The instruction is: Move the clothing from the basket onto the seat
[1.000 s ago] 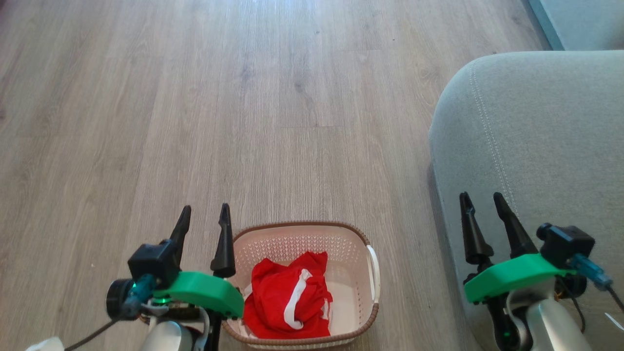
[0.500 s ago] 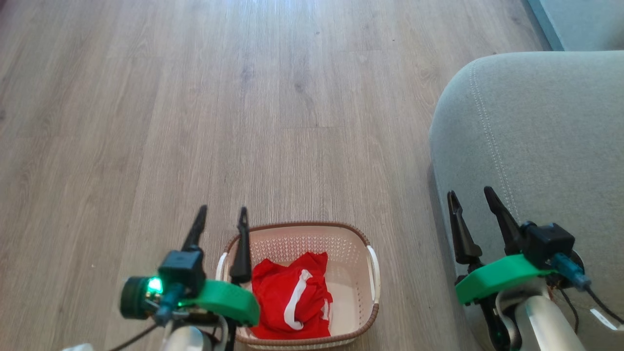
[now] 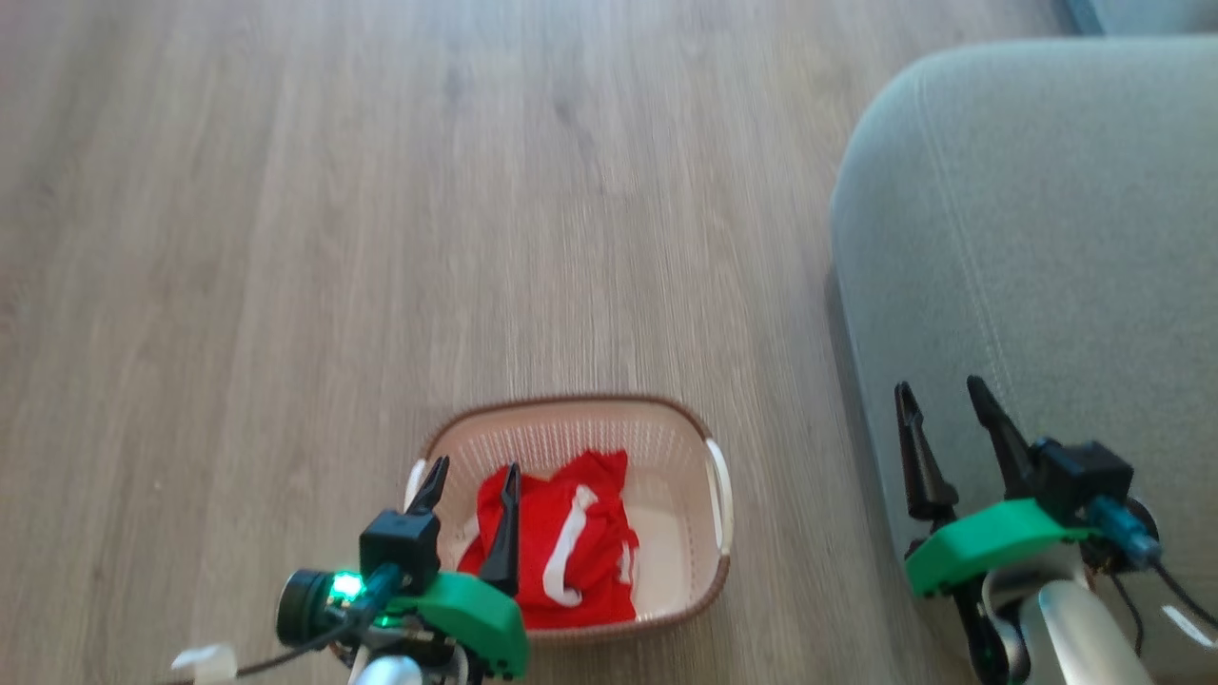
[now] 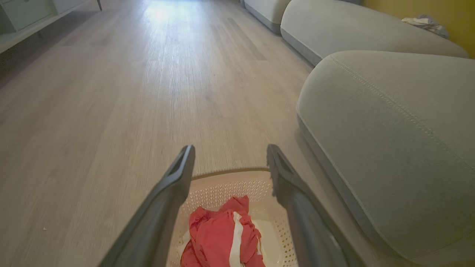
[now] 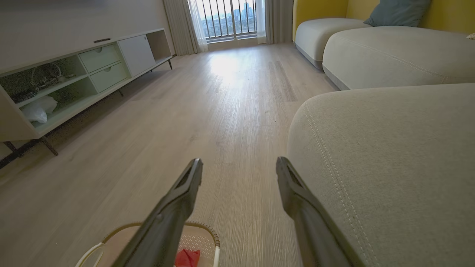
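The red clothing (image 3: 561,542) lies bunched inside the basket (image 3: 571,401), toward its left side. The left gripper (image 3: 476,468) hangs over the basket's left part, fingers spread and empty. The right gripper (image 3: 939,385), also spread and empty, is well to the basket's right, by the edge of the seat (image 3: 1047,238).

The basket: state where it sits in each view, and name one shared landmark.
Head view: basket at bottom centre.
Left wrist view: basket at bottom centre, near part cut off.
Right wrist view: basket at bottom edge, left of centre.
Shared landmark: the seat, right of the basket in all three.
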